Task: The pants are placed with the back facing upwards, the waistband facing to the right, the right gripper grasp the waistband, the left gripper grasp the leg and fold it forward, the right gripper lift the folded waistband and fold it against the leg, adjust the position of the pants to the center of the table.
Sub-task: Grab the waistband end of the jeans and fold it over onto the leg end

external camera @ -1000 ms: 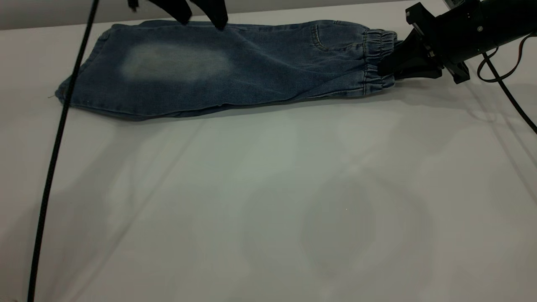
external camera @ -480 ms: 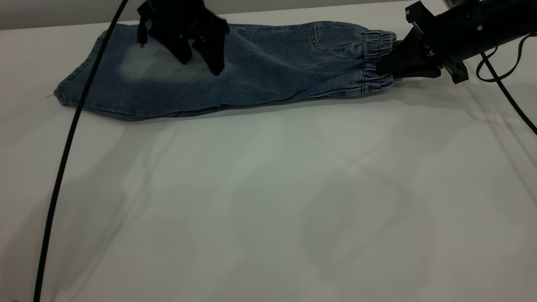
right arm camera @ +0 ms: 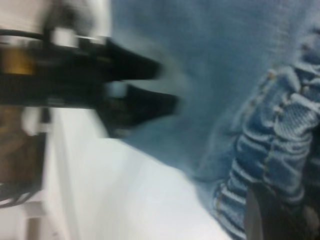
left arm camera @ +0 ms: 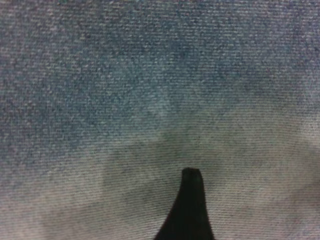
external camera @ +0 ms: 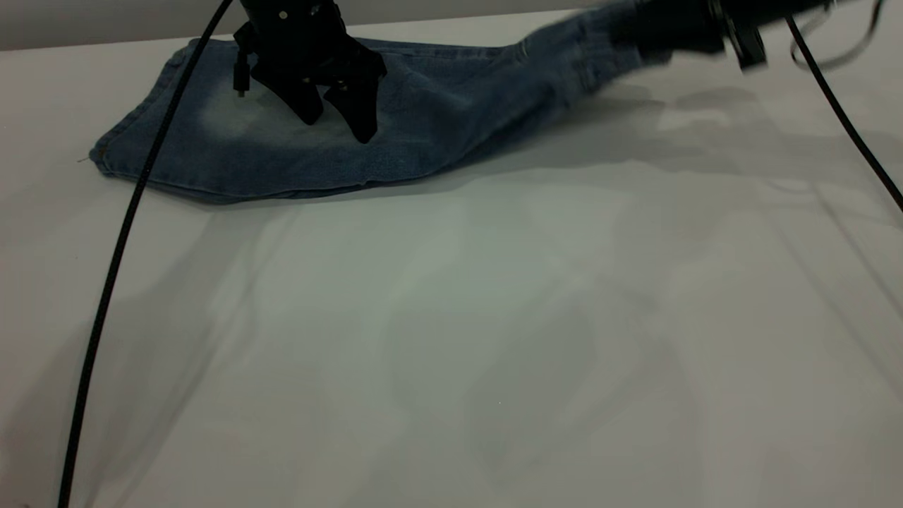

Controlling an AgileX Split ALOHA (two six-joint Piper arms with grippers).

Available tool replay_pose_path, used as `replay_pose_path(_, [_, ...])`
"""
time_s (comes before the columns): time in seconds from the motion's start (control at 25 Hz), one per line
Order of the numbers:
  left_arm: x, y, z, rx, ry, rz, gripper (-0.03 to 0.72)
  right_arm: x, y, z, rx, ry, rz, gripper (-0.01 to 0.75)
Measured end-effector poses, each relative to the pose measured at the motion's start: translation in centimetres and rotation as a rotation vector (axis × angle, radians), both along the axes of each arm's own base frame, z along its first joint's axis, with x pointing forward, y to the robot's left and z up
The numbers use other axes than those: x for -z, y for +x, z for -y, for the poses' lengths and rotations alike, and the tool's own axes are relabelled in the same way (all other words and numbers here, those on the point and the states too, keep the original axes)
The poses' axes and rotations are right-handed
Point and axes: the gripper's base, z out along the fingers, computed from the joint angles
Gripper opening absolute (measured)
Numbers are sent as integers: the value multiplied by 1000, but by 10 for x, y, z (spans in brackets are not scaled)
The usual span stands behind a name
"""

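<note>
The blue denim pants [external camera: 423, 120] lie folded lengthwise at the far side of the table [external camera: 451, 317]. The leg is in view; the top layer shows a pale bleached patch [external camera: 233, 120]. My left gripper [external camera: 337, 128] stands open just over that patch, one finger [left arm camera: 190, 205] against the denim [left arm camera: 160, 90]. My right gripper [external camera: 635, 35] is shut on the waistband [external camera: 592, 39] and holds it off the table at the far right. In the right wrist view the ruffled waistband [right arm camera: 270, 150] sits in the jaws, and the left gripper [right arm camera: 165, 87] shows farther off.
A black cable [external camera: 113, 268] hangs across the left side of the table, and another cable [external camera: 846, 127] trails from the right arm. The near half of the table is bare white surface.
The right gripper has lifted the waistband off the table, up and slightly left, pulling that end of the pants with it. The left gripper has come down over the bleached patch.
</note>
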Motion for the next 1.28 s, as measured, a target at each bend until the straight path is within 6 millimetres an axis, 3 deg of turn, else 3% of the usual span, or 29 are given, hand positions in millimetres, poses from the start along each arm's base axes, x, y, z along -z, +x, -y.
replay_pose_path(0.16, [0,0,0,0,1,-3,581,-30,3,-28,-79,61,26,25])
replay_pose_path(0.4, [0,0,0,0,1,-2,581,-53,3,-78,-204,68,47,25])
replay_pose_path(0.56, [-1,0,0,1,1,-4,581,-63,2,-100,-242,76,61,25])
replay_pose_path(0.72, [-19,3,1,25,17,-38,581,-61,3,-98,-232,60,53,24])
replay_pose_path(0.96, [-66,16,-7,54,112,-1,581,-61,3,-98,-224,55,45,22])
replay_pose_path(1.12, [-89,31,-33,-25,167,89,581,-61,3,-98,-219,56,43,22])
replay_pose_path(1.28, [-89,38,-67,-135,159,81,581,-61,4,-98,-212,54,44,22])
